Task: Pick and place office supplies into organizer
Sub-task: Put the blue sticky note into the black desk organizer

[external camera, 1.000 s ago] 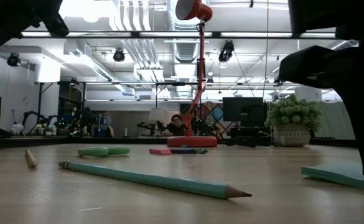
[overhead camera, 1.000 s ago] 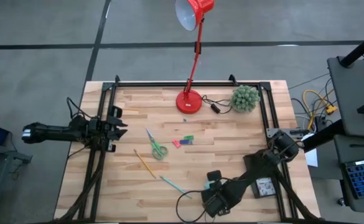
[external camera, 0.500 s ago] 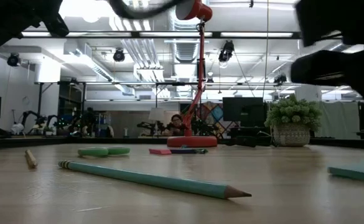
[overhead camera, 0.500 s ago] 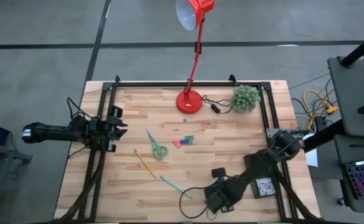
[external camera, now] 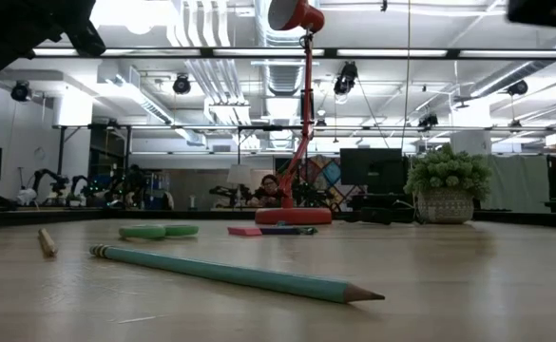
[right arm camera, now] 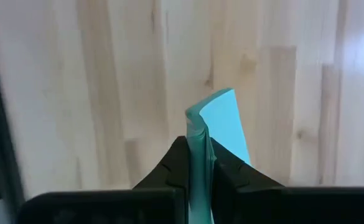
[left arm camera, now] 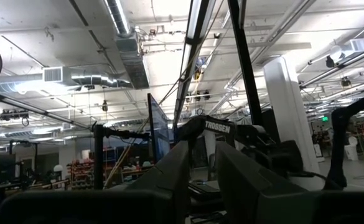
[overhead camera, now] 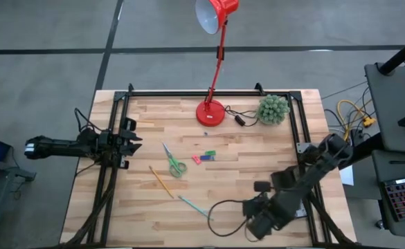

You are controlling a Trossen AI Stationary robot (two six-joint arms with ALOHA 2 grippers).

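Your right gripper (right arm camera: 197, 163) is clamped on the sticky-note pad (right arm camera: 219, 124) above the table's near right part, while scissors (overhead camera: 173, 163) and two pencils await picking and the organizer shows partly under your right arm.

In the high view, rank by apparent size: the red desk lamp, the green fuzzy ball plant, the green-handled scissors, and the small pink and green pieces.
1. Red desk lamp, largest, though its raised shade sits nearer the camera.
2. Green fuzzy ball plant and green-handled scissors look alike: the plant is bulkier, the scissors longer.
3. Small pink and green pieces, smallest.
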